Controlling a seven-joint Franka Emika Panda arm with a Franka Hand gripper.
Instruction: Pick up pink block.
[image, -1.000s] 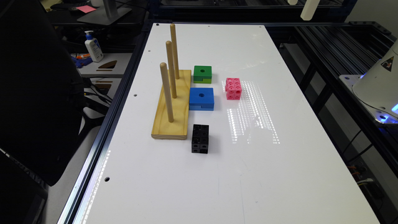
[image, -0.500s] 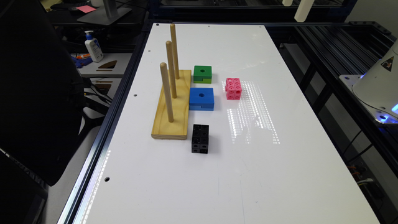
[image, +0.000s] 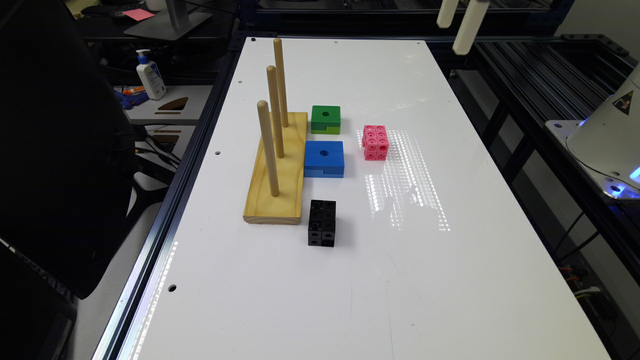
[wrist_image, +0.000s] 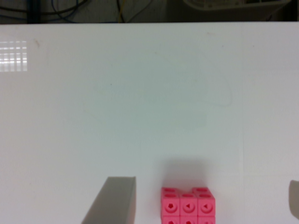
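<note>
A white table (image: 310, 300) ran away from the camera in the exterior view, and the pink block (image: 375, 142) sat on it near the middle, by itself, at the top edge of a patch of reflected light. Just to that view's left of it stood a green block (image: 325, 119) with a round hole in its top, and nearer the camera a larger blue block (image: 324, 158) with a similar hole. Both lay just beside a wooden base (image: 277, 172) carrying three upright pegs in a row. A black block (image: 322, 229) of small joined cubes stood nearer the camera, close to the base's front corner. The gripper (image: 459, 22) hung high at the far end of the table, well apart from the pink block, its two white fingers (image: 470, 27) pointing downward with a gap between them. In the wrist view the pink block (wrist_image: 188, 206) showed at the frame's edge on the bare white surface, lying between the two grey fingers (wrist_image: 113, 200), which stood released and wide apart, touching nothing. A white bottle (image: 150, 75) with a blue pump stood on a side desk beyond the table at the exterior view's left.
</note>
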